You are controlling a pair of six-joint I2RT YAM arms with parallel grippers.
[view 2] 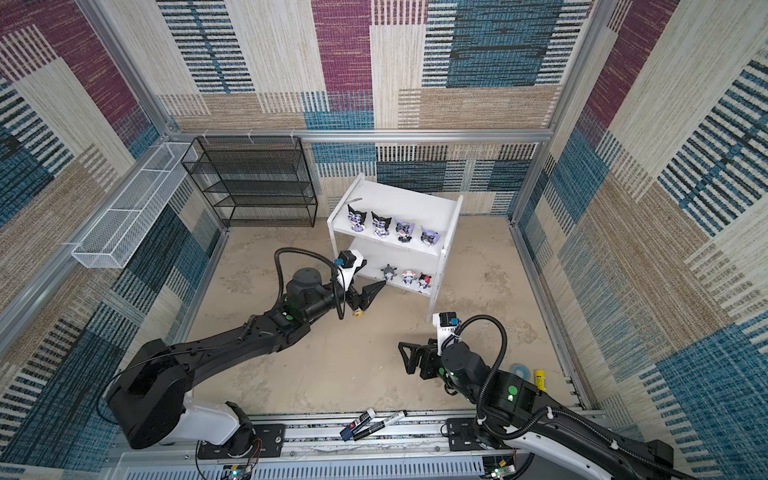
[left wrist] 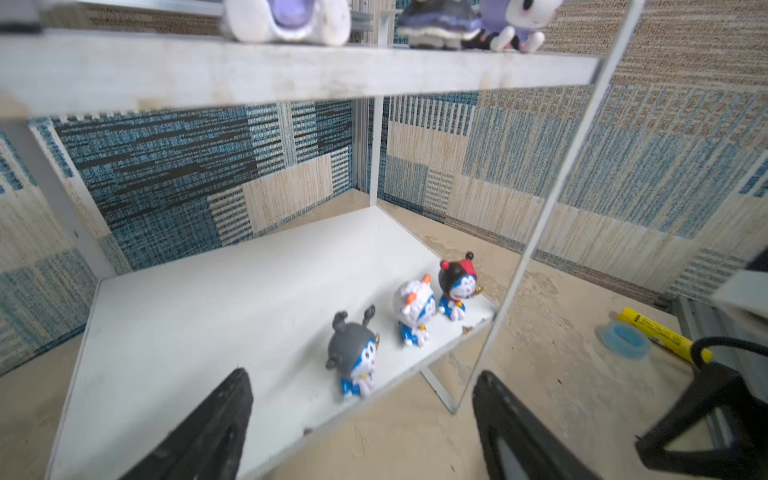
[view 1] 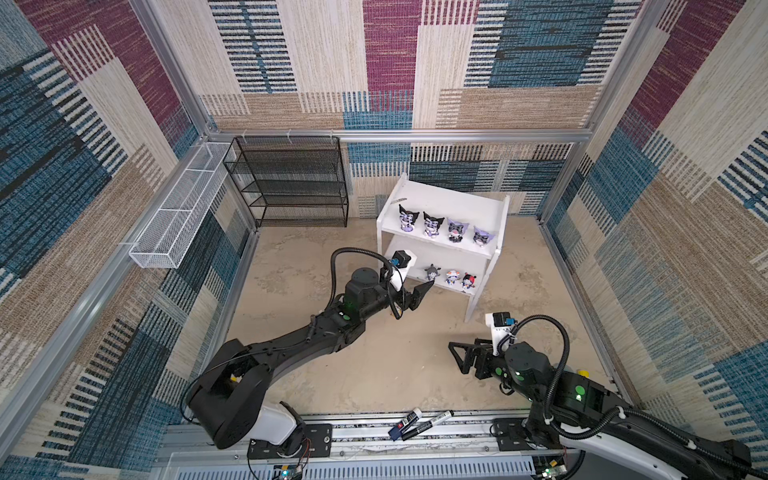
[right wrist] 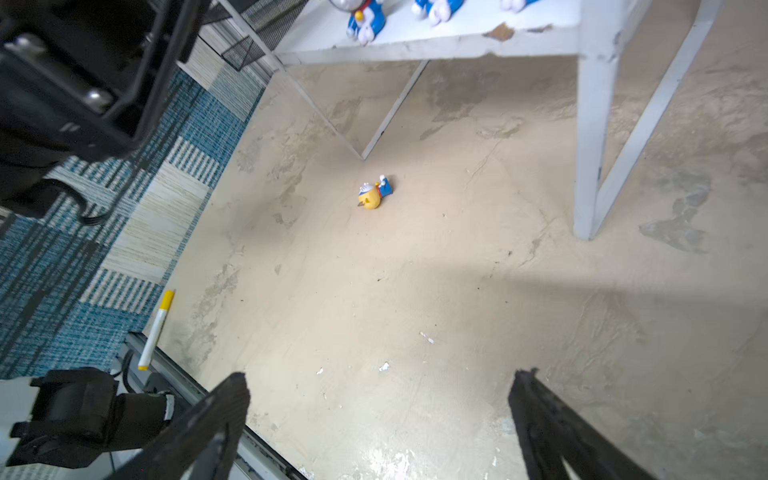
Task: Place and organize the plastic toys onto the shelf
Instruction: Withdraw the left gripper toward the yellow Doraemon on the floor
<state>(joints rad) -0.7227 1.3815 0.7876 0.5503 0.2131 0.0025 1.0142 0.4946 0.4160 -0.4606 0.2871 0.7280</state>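
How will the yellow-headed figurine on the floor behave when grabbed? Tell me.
The yellow-headed figurine lies on its side; its round head may let it roll if nudged. Looks like moulded plastic: probably stiff and light.

1. Walls [view 1: 457, 62]: woven patchwork of blue, maroon and beige blocks, framed by aluminium rails [view 1: 415, 135].
2. Floor [view 1: 395, 365]: mottled, stained beige.
3. Black wire-mesh rack [view 1: 291, 183] stands against the back wall, and a long white wire basket [view 1: 178, 208] runs along the left wall.
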